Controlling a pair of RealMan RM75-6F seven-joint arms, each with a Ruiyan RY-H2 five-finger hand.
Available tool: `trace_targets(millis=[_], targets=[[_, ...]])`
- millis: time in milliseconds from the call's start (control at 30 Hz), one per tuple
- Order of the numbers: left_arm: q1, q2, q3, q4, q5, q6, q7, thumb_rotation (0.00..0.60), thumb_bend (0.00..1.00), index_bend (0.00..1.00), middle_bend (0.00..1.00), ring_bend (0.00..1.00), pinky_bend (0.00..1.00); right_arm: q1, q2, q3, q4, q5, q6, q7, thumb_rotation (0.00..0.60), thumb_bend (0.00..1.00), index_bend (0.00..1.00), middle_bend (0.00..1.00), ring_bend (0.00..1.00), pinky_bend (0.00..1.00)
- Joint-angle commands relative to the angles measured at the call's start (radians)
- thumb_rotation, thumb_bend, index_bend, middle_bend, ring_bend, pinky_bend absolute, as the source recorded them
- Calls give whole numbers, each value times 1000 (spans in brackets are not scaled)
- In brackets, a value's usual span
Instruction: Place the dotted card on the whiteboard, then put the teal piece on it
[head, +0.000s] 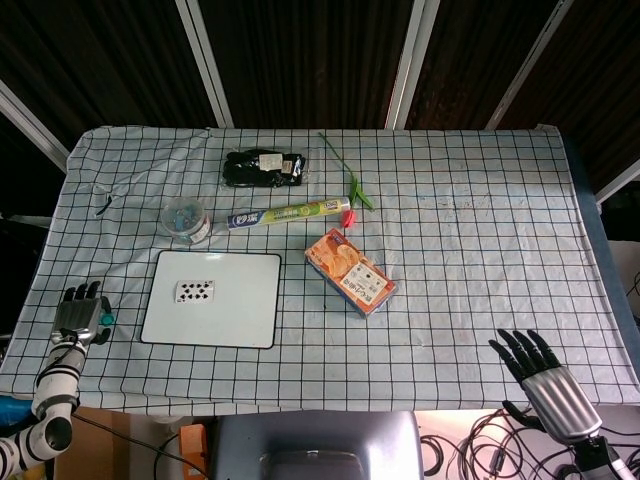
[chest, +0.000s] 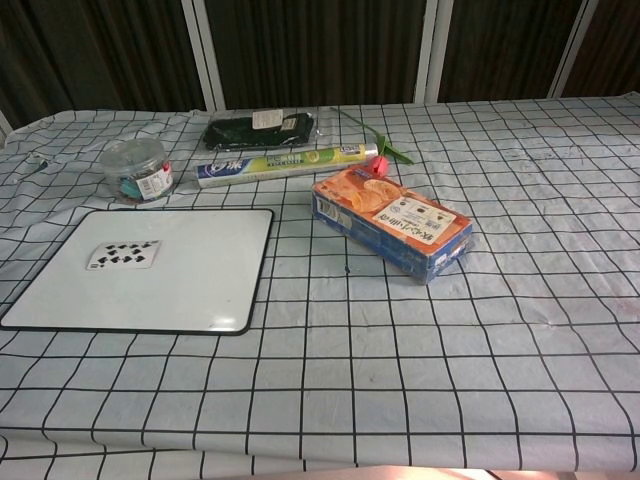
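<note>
Head view first: your dotted card (head: 195, 291) already lies on the whiteboard (head: 240, 320), toward its nine o'clock side, so in my judgement the first step is done and the teal piece is what you are working on. Your left hand (head: 82, 318) sits off the board's nine o'clock edge, well apart from it, fingers curled in, with a speck of teal showing at its side; I cannot tell whether that is the piece held or part of the hand. Your right hand (head: 545, 380) hangs at the table's five o'clock corner, fingers spread, holding nothing. The round clear tub (head: 186, 219) at the board's eleven o'clock has small teal bits inside, too small to identify. If the piece is in your left hand, the next move calls for carrying it toward three o'clock and setting it squarely on the card.

Chest view: neither hand shows. The card (chest: 124, 255) lies flat on the whiteboard (chest: 200, 290) with nothing on top. The tub (chest: 136, 170) stands upright, lid on, with teal and darker bits inside. A snack box (chest: 392, 221) lies at the board's three o'clock, closed.
</note>
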Motion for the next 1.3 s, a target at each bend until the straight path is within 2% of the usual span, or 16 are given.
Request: trace_targets(millis=[33,800,967,1167,1300], targets=[[2,-1,-2,6,2,-4,-3,600,342,454,54,0,62,0,-1,0,0,0,-1,-1,600,170,0,0,0,0],[8,-1,-18,36,14,-42,-29,600,343,515,78,0,65,-2,0,2,0,0,5,1,600,170,0,0,0,0],[8,46,-49,-43,61,15,-55,600,345,522,86,0,68,-2,1,1,-1,-1,5,2,600,170,0,0,0,0],[-14,95,-88,-151,50,53,-29,600,345,518,87,0,67,-2,1,0,0,-4,5,2,600,170,0,0,0,0],[-48,98,-119,-195,30,53,-12,600,347,512,87,0,66,-1,0,1,-1,-3,3,0,600,170,0,0,0,0]])
